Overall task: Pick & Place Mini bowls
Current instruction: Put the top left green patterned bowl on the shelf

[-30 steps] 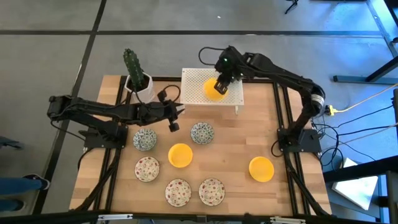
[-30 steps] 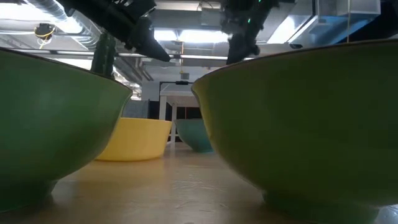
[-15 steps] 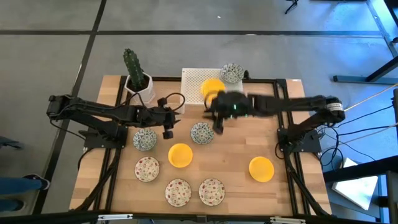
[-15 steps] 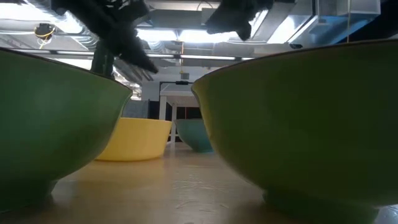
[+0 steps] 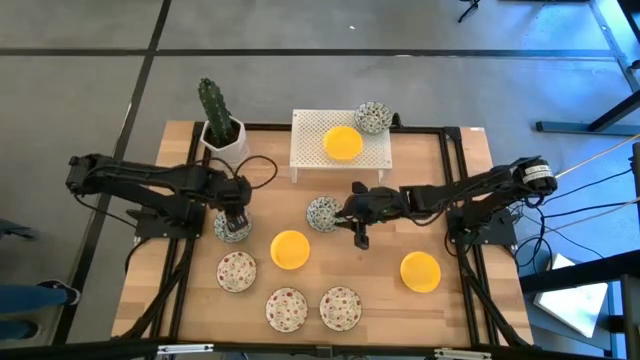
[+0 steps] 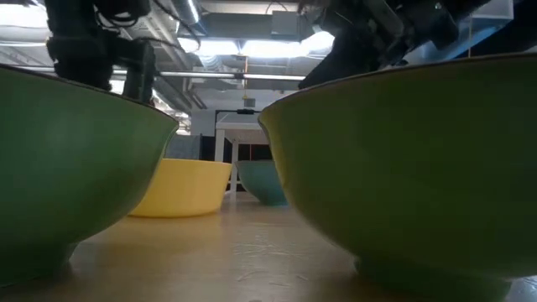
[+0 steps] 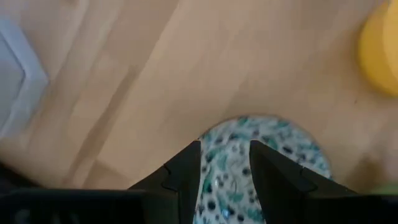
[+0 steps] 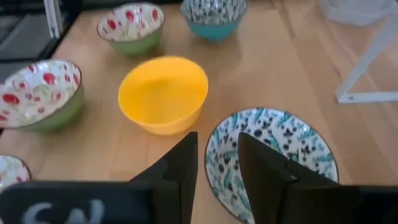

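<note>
My left gripper [image 5: 234, 212] hangs open, pointing down over a grey-green patterned mini bowl [image 5: 231, 229] at the table's left. In the left wrist view that bowl [image 7: 273, 152] shows between and beyond the left gripper [image 7: 225, 163]. My right gripper [image 5: 347, 212] is open, low over the table's middle, next to a second patterned bowl [image 5: 322, 213]. In the right wrist view the right gripper [image 8: 217, 152] has one finger on either side of that bowl's near rim [image 8: 211, 149]. A yellow bowl [image 5: 343, 142] and a patterned bowl [image 5: 373, 117] sit on the white stand [image 5: 305, 150].
Two yellow bowls [image 5: 290, 249] [image 5: 420, 271] and three red-speckled bowls [image 5: 236, 270] [image 5: 286, 308] [image 5: 340, 308] stand on the near half of the table. A cactus pot [image 5: 222, 135] stands at the far left, beside the stand. Bare wood lies at the right between stand and yellow bowl.
My right gripper has left the yellow bowl on the stand, swung toward the near edge and come down beside the middle patterned bowl. My left gripper has moved toward the table's left edge and down, and now stands over the left patterned bowl. No bowl has moved.
</note>
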